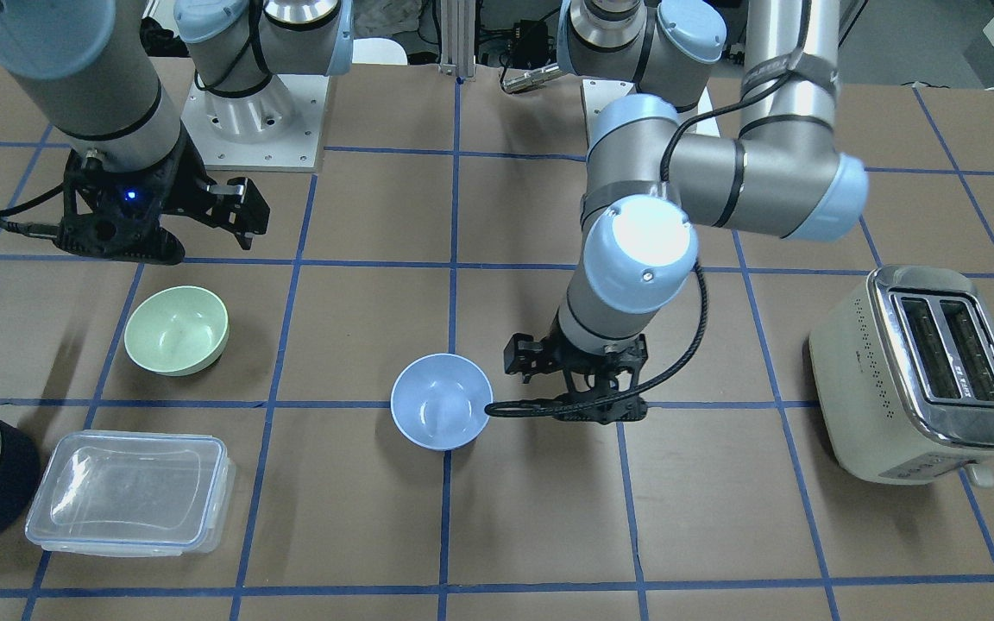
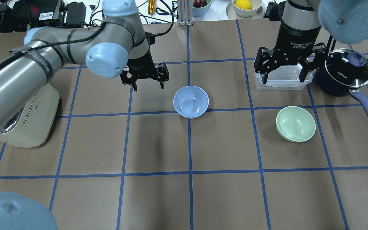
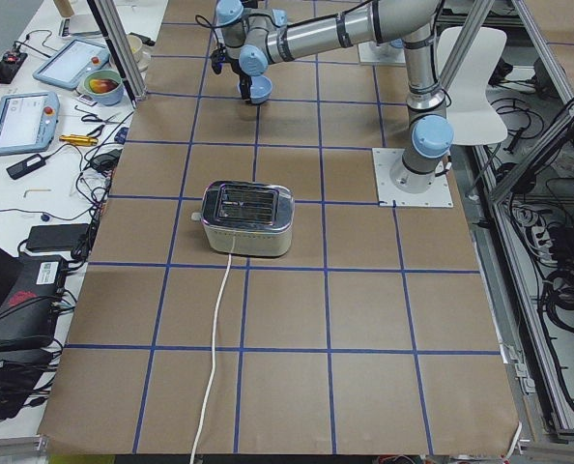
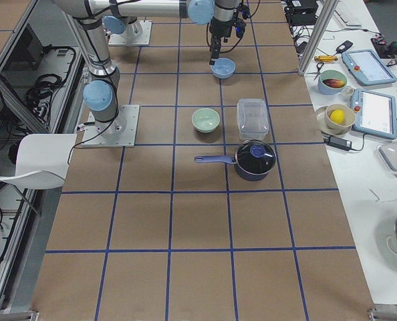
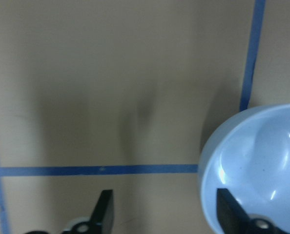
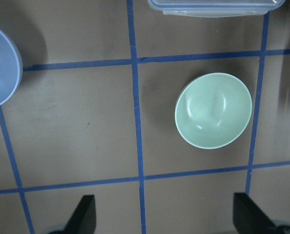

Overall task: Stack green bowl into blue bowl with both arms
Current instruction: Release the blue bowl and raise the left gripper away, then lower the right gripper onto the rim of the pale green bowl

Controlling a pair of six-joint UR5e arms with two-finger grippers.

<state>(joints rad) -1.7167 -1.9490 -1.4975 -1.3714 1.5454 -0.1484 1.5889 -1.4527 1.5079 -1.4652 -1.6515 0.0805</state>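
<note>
- Black fingertips (image 5: 105,208) of the left gripper (image 2: 149,87) frame the bottom of the left wrist view, spread wide with nothing between them!
- One tip shows against the inside of the blue bowl (image 2: 191,101). From overhead, that gripper is just beside the bowl, on the robot's left of it.
- Blue bowl: upright, empty, near mid-table, right on a crossing of the blue tape lines (image 2: 188,143).
- Over to the right gripper (image 2: 284,79): it's wide apart too and carrying nothing, hanging high above the table (image 2: 158,143).
- Its wrist view looks down on the green bowl (image 2: 295,124), upright and empty on the robot's right half.
- Green bowl is near the clear lidded container (image 1: 128,492) and the dark saucepan (image 2: 343,75), and well apart from the blue one.
- Toaster (image 1: 920,371) stands out at the robot's left end.
</note>
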